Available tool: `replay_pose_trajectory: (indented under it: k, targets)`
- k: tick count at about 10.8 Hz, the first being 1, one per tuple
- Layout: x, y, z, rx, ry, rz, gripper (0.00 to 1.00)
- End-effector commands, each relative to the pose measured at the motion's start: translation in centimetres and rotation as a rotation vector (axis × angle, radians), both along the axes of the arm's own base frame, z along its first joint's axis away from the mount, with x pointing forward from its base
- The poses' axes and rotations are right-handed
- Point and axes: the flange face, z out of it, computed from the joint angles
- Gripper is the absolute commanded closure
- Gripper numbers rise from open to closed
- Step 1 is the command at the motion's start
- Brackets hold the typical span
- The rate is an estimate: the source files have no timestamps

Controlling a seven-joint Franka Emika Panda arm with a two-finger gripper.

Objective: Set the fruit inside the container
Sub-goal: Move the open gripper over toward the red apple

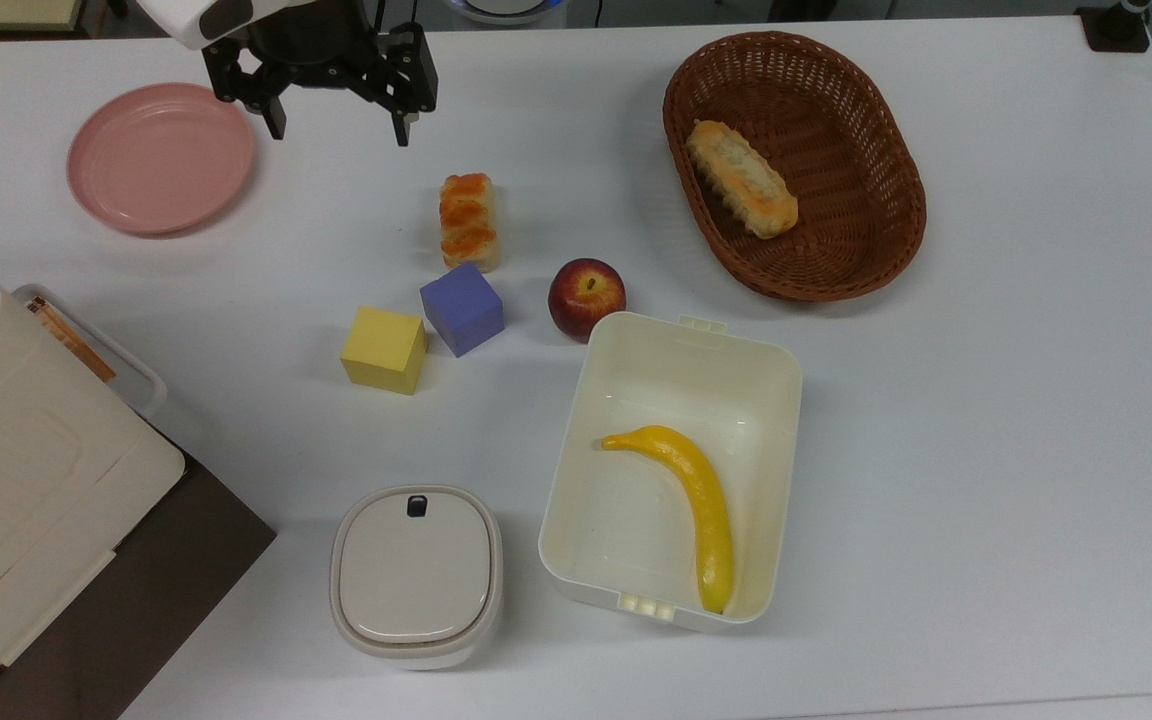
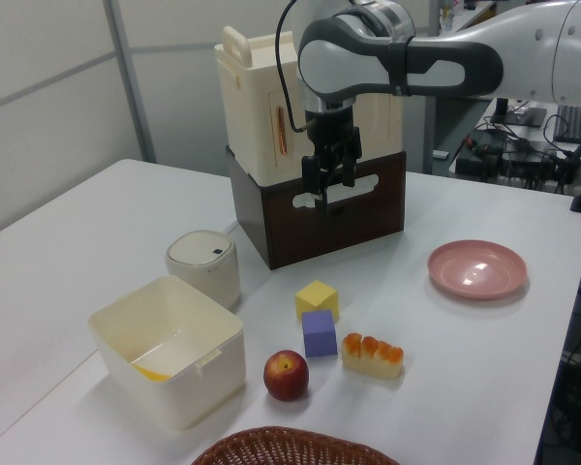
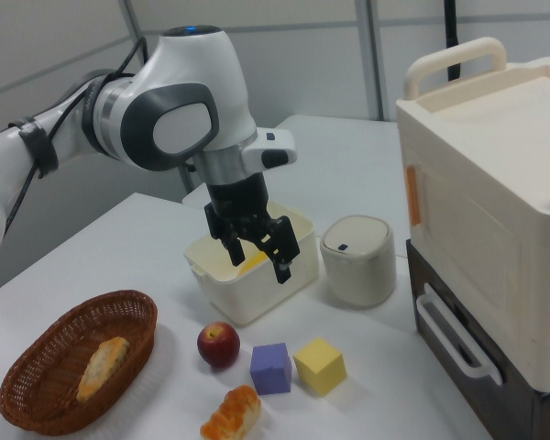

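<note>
Cream-white container (image 1: 774, 380) holds a banana (image 1: 692, 500); red-yellow apple (image 1: 587, 297) sits outside, close to it — gripper (image 1: 339, 118) fingers apart, empty.

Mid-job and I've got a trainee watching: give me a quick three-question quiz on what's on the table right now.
1. True or false: the apple is already inside the cream tub.
2. Which item lies in the wicker basket? A) a bread roll B) a yellow cube C) a pink plate
3. Fill in: the gripper hangs with its fingers ____, holding nothing.

Key:
1. False; it sits on the table just outside the tub, which holds the banana.
2. A, the bread roll.
3. Open.
</note>
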Motion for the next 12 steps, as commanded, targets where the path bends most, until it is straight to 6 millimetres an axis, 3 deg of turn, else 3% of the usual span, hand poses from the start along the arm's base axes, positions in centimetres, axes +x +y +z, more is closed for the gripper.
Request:
replay_pose_trajectory:
  k: [1, 6, 12]
  targets:
    - [-0.4, 3.0, -1.1, 0.019, 0.042, 0.075, 0.00]
    - [-0.5, 3.3, -2.0, 0.031, 0.061, 0.123, 0.00]
    - [0.3, 7.8, -6.1, 0.066, 0.126, 0.131, 0.00]
